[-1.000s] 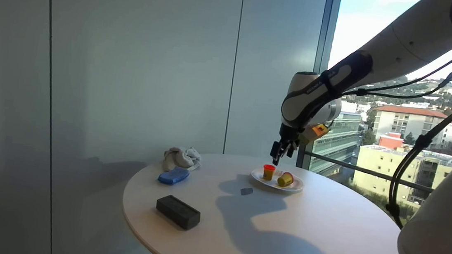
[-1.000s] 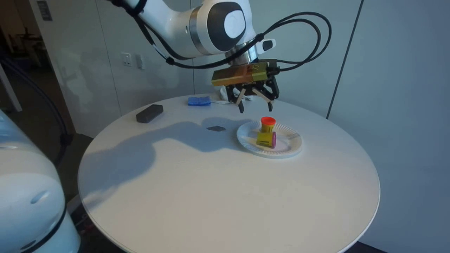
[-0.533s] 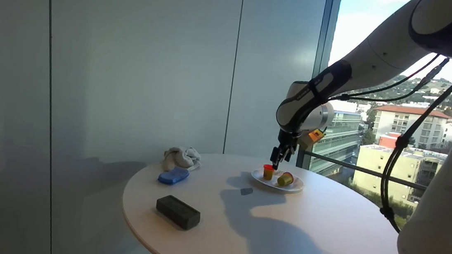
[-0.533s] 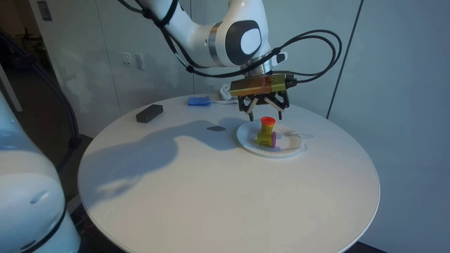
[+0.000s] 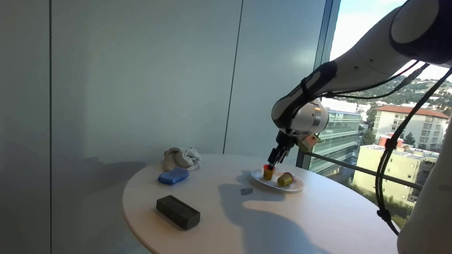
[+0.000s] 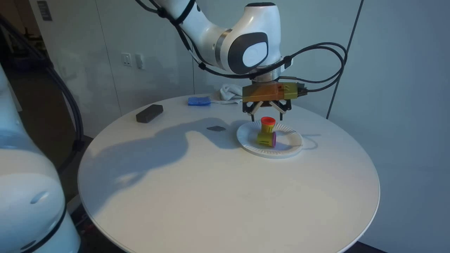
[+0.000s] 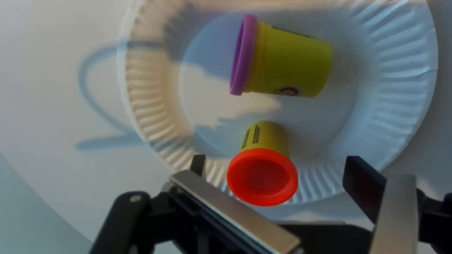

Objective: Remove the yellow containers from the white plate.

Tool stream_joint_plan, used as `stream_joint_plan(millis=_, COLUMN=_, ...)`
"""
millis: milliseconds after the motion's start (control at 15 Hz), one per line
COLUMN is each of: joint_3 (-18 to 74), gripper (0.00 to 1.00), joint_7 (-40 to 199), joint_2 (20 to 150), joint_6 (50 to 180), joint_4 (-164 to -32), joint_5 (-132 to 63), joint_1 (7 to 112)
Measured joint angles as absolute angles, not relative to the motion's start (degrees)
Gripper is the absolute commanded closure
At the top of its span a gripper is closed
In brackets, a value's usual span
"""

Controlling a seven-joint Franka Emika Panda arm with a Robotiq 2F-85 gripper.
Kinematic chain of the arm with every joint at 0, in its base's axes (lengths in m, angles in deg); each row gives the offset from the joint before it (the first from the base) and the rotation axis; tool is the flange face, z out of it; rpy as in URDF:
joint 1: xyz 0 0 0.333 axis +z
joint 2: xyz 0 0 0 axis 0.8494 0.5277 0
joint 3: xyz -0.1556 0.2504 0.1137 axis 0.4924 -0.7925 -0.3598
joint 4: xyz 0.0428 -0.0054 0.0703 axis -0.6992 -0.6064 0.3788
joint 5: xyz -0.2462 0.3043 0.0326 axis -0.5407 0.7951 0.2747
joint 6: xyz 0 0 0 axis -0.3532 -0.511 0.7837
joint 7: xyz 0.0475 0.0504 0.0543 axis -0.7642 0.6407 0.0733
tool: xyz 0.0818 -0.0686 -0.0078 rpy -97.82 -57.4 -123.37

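The white plate [image 7: 402, 67] sits on the tabletop [image 6: 225, 196] below the end effector [image 6: 267, 118]. On it, the red-lidded yellow container [image 7: 269, 135] stands upright under the end effector; its red lid [image 7: 262, 176] is on, so its contents are hidden. The end effector is released: its fingers [image 7: 362, 187] are spread well apart, and in the wrist view the red lid shows between them, nearer the finger at the left of that view, with a gap on each side. The purple-lidded yellow container [image 7: 291, 63] lies on its side on the plate near the upright one, outside the span of the fingers and farther from the end effector. Its purple lid [image 7: 243, 54] is on, and what it holds is hidden too. In the wrist view a strip of plate shows between the two.

In both exterior views a small flat dark patch [image 6: 216, 128] is on the tabletop to the picture's left of the end effector, near the plate; I cannot tell what it is. Well apart from the end effector on that same side are a dark block [image 6: 149, 113], a blue object [image 6: 199, 101] and a crumpled cloth [image 5: 183, 159], the blue object just beside the cloth. The shadow [image 6: 140, 158] of the arm [image 6: 262, 21] falls across the plate and tabletop.
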State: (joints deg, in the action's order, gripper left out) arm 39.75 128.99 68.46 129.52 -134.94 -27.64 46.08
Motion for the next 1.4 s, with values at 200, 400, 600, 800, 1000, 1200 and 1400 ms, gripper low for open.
stream_joint_plan(millis=200, joint_3=39.60, gripper=0.00, joint_7=134.92, joint_2=70.78, joint_6=129.45, joint_4=-133.39, joint_5=-22.36, joint_1=45.94)
stream_joint_plan(millis=400, joint_3=38.88, gripper=0.00, joint_7=138.94, joint_2=73.64, joint_6=129.42, joint_4=-131.32, joint_5=-18.75, joint_1=45.39)
stream_joint_plan(millis=600, joint_3=37.83, gripper=0.25, joint_7=141.29, joint_2=76.33, joint_6=129.27, joint_4=-129.35, joint_5=-17.20, joint_1=44.23)
stream_joint_plan(millis=800, joint_3=36.65, gripper=0.49, joint_7=143.02, joint_2=78.37, joint_6=128.72, joint_4=-127.81, joint_5=-16.60, joint_1=42.62)
stream_joint_plan(millis=1000, joint_3=35.69, gripper=0.73, joint_7=144.39, joint_2=79.57, joint_6=128.08, joint_4=-126.77, joint_5=-16.60, joint_1=41.22)
stream_joint_plan(millis=1200, joint_3=35.05, gripper=0.79, joint_7=145.01, joint_2=80.10, joint_6=127.85, joint_4=-126.10, joint_5=-16.60, joint_1=40.38)
stream_joint_plan(millis=1400, joint_3=34.83, gripper=0.79, joint_7=145.11, joint_2=80.08, joint_6=127.72, joint_4=-125.94, joint_5=-16.68, joint_1=40.04)
